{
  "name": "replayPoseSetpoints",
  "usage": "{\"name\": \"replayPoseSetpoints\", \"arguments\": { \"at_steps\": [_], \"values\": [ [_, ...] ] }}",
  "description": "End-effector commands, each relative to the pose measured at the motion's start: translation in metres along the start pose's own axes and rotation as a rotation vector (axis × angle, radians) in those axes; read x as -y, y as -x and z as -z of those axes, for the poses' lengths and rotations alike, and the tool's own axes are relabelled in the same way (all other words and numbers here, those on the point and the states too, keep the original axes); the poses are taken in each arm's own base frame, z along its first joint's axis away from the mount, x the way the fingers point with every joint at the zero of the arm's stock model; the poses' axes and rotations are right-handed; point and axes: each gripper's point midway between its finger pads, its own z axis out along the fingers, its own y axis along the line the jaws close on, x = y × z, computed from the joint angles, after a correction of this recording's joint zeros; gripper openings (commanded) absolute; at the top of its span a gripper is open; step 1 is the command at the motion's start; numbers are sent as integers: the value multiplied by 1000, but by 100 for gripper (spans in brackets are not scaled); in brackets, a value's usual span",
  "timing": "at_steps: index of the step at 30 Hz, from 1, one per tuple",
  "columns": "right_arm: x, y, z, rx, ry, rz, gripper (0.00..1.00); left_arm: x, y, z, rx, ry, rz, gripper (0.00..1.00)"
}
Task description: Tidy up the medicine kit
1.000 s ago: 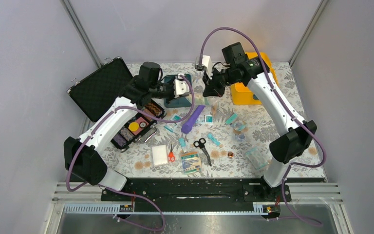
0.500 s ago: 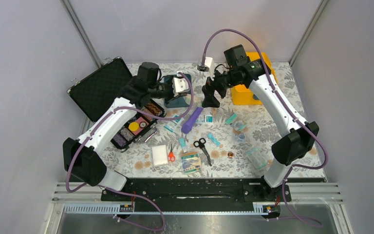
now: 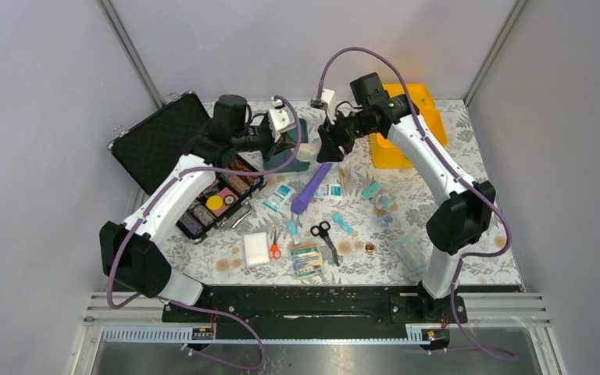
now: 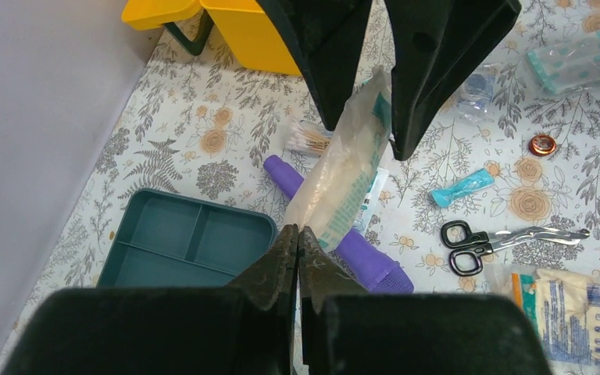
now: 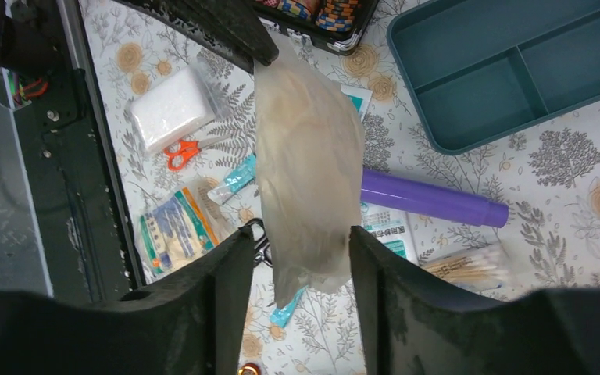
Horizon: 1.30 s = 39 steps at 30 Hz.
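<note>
The yellow medicine kit (image 3: 388, 153) sits at the back right of the worktop (image 3: 484, 187). Its teal tray (image 4: 187, 242) lies apart, over to the left. Between them, up in the air, the left gripper (image 4: 298, 233) jaws pinch one end of a clear packet (image 4: 344, 172). The right gripper (image 5: 297, 234) jaws stand apart around its other end.

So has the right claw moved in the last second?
Yes. The right gripper has come down a little.
</note>
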Motion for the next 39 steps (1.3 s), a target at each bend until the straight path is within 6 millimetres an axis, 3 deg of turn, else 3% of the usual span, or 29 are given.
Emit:
{"name": "replayPoseSetpoints", "arguments": {
  "at_steps": [1,2,6,9,12,14,15,18,21,24,28,35,39],
  "values": [
    [2,17,6,52,-21,-7,49,-14,30,11,74,51,-1,0],
    [3,18,7,60,-27,-13,37,-14,28,12,70,52,5,0],
    [9,24,8,83,-54,-57,7,-18,22,9,63,79,36,0],
    [14,25,14,91,-75,-80,0,-27,22,7,64,122,90,3],
    [22,23,34,115,-121,-149,0,-38,22,8,51,187,172,47],
    [37,16,60,153,-176,-243,0,-46,22,14,47,234,223,64],
    [50,10,78,185,-225,-311,0,-48,22,17,50,249,243,67],
    [90,-10,128,313,-390,-540,0,-53,19,26,74,293,299,73],
    [129,-44,189,469,-657,-766,0,-55,11,27,61,320,327,73],
    [154,-78,222,508,-877,-854,0,-60,4,26,48,335,355,73],
    [187,-105,230,470,-1019,-914,0,-70,1,23,45,353,408,73],
    [247,-122,221,447,-1021,-948,0,-81,-11,15,8,350,432,73],
    [271,-140,217,425,-1029,-991,0,-95,-20,15,-27,388,410,73]
  ]
}}
